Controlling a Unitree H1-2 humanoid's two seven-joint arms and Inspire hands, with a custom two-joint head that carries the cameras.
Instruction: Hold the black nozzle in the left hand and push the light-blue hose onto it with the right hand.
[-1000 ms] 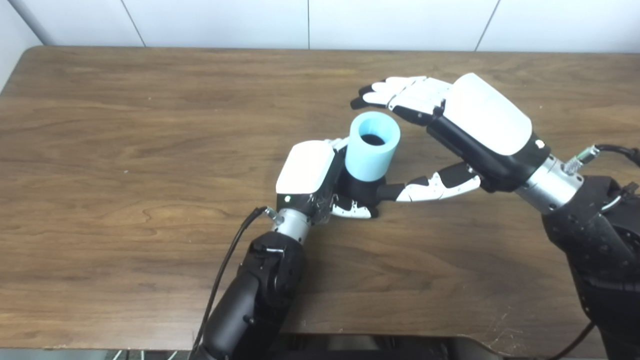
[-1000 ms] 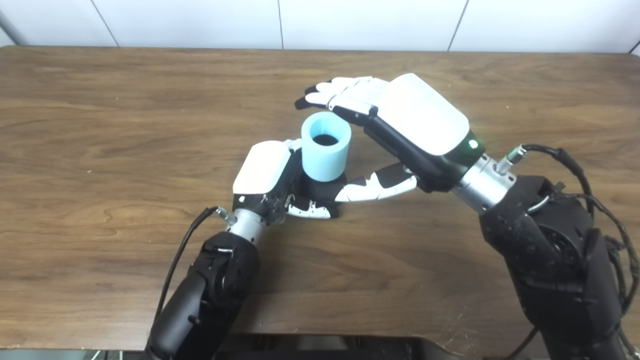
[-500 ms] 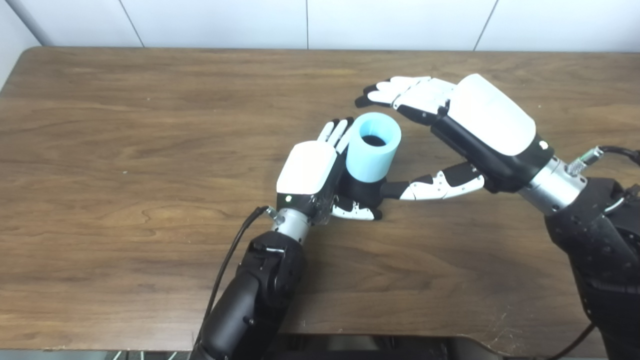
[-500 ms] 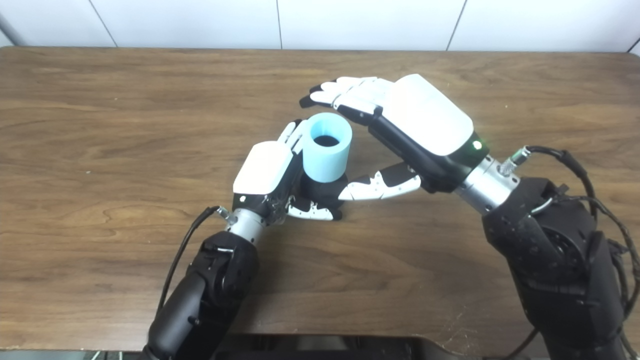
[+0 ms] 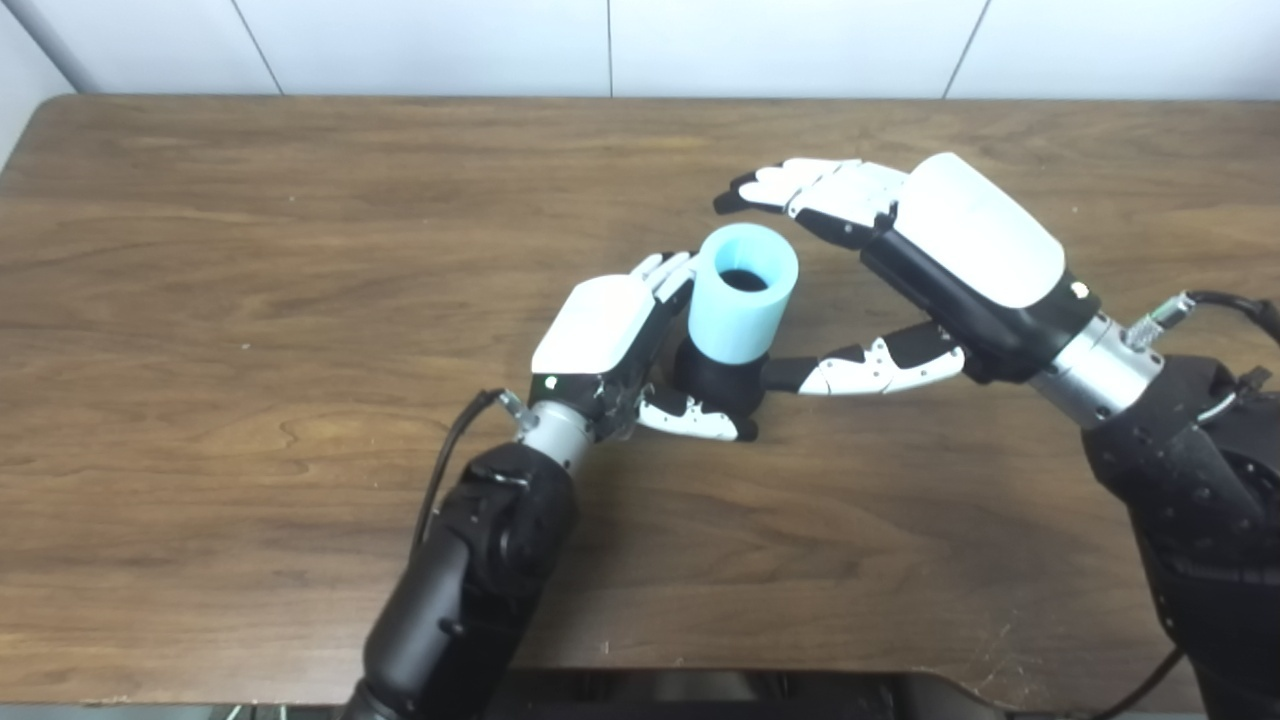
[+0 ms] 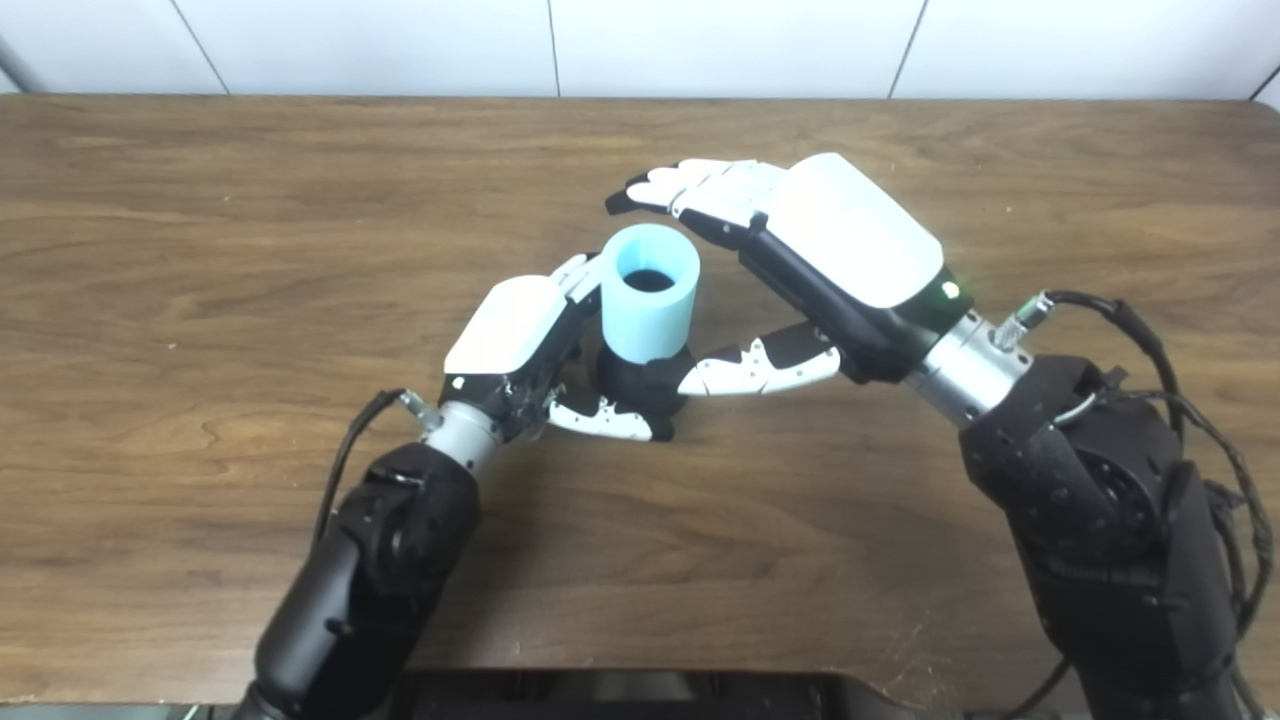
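Observation:
A light-blue hose (image 5: pixel 742 305) stands upright, seated on top of the black nozzle (image 5: pixel 718 385), which rests on the wooden table (image 5: pixel 250 250). My left hand (image 5: pixel 600 335) lies just to their left with its fingers spread beside the hose. A small gap shows between its palm and the nozzle, and its thumb lies in front of the nozzle's base. My right hand (image 5: pixel 960 235) is open. Its fingers arch above and behind the hose without touching it. Its thumb (image 5: pixel 860 365) reaches in to the nozzle's right side.
White wall panels (image 5: pixel 600 45) run behind the table's far edge. A black cable (image 5: pixel 450 460) hangs from my left wrist. Both black forearms come in over the table's front edge (image 5: pixel 700 670).
My left hand's fingers have uncurled from around the nozzle and hose, and the hand and forearm have swung a little to the left. The right hand has hardly moved.

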